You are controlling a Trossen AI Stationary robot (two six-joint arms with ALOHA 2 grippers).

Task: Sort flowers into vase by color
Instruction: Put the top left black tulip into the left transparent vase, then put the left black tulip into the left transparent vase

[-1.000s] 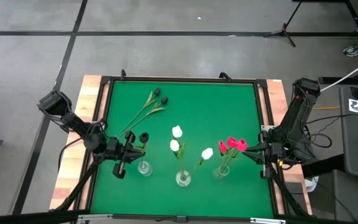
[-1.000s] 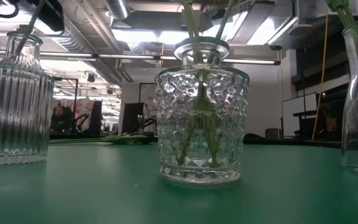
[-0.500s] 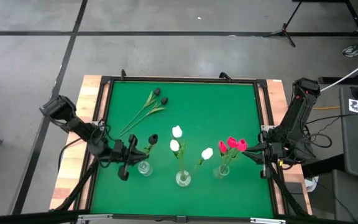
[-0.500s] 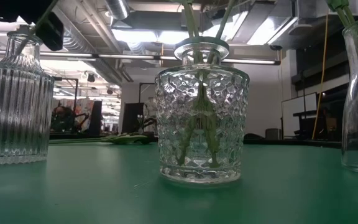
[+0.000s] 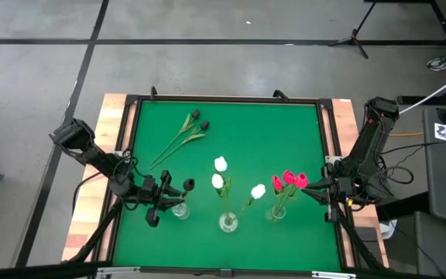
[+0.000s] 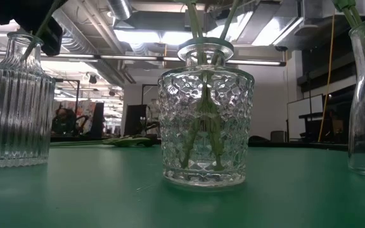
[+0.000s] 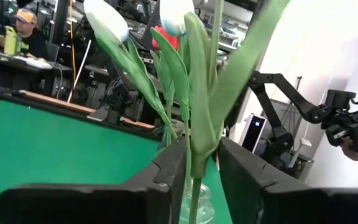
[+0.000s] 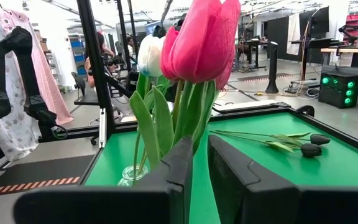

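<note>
Comparing with a second ago, we see the left claw [image 5: 166, 194] loosen around the black tulip [image 5: 188, 184] now standing in the ribbed vase [image 5: 180, 209], so two black tulips [image 5: 200, 119] remain on the tabletop [image 5: 269, 132], while the right claw [image 5: 313, 188] waits nearly closed beside the red tulips [image 5: 289, 180].

Overhead camera sees everything; low camera sits close before the middle vase [image 6: 205, 114].

Pink tulips [image 8: 205, 38] close ahead, white tulip [image 8: 149, 55] behind, two black tulips [image 8: 309, 144] lying on green table [image 8: 347, 163]
</note>
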